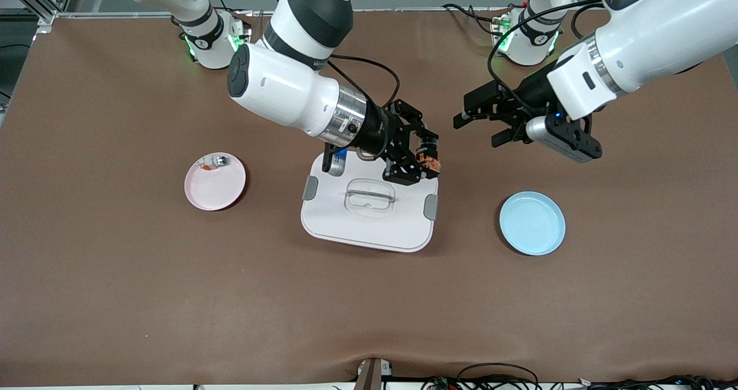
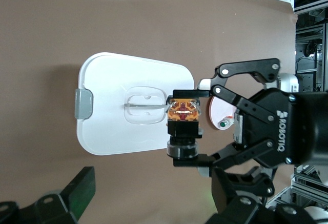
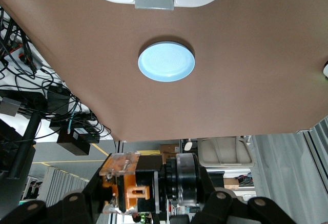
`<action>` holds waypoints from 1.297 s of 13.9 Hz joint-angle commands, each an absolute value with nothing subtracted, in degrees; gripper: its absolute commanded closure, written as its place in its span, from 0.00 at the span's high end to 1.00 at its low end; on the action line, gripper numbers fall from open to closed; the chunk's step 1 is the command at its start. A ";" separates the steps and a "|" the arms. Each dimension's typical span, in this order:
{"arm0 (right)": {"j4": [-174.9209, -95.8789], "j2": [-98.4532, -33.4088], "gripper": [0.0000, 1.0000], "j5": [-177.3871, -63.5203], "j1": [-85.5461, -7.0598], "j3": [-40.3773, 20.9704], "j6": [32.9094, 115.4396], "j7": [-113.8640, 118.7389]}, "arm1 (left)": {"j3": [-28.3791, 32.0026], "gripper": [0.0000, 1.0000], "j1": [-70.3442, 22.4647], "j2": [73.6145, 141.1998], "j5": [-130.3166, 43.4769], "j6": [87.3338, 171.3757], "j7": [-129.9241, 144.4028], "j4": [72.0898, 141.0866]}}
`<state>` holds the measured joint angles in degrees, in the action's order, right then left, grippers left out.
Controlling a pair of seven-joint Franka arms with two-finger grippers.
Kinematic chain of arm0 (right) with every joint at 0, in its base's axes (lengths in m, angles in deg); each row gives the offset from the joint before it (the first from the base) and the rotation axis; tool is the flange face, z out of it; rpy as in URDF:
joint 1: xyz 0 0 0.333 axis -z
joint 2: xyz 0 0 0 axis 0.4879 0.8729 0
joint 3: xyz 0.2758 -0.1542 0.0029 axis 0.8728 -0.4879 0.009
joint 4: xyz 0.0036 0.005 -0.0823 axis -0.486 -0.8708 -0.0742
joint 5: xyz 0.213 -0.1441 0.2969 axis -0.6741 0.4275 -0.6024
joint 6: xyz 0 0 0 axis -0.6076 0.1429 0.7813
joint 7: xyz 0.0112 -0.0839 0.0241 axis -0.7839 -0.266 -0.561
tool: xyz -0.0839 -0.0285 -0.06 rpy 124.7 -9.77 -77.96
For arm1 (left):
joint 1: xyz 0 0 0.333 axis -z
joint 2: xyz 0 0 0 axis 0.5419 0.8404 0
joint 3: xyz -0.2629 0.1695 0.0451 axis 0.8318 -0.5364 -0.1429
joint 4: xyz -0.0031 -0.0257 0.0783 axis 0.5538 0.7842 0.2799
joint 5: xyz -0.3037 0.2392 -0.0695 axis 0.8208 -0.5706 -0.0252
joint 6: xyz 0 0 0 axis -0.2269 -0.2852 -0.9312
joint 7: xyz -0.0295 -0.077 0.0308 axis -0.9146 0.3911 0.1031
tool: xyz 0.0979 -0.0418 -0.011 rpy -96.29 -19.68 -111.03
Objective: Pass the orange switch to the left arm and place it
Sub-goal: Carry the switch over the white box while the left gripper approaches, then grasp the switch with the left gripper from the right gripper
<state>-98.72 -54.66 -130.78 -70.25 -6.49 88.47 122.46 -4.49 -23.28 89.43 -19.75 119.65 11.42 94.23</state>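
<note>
My right gripper (image 1: 425, 157) is shut on the orange switch (image 1: 430, 162), a tiny black block with an orange face, and holds it in the air over the corner of the white box (image 1: 369, 217) at the left arm's end. The right wrist view shows the switch (image 3: 128, 183) clamped between the fingers, and the left wrist view shows the switch (image 2: 184, 114) over the box lid (image 2: 113, 106). Beside it, toward the left arm's end of the table, my left gripper (image 1: 477, 133) hangs open and empty, facing the switch with a gap between them.
A pink plate (image 1: 214, 185) toward the right arm's end carries a small teal-and-silver piece (image 1: 218, 161). A bare blue plate (image 1: 532, 224) lies toward the left arm's end, nearer the front camera than my left gripper. Brown cloth covers the table.
</note>
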 commanded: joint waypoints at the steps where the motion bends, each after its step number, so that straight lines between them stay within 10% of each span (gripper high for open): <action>1: -95.88 -53.36 0.00 -131.86 -70.51 -6.72 89.94 124.28 | -4.30 0.97 -22.19 90.66 -18.93 122.22 13.62 93.10; 18: -93.07 -53.27 0.00 -131.86 -71.22 -6.28 92.50 127.00 | -4.30 0.80 -18.23 94.18 -19.63 129.09 16.87 91.60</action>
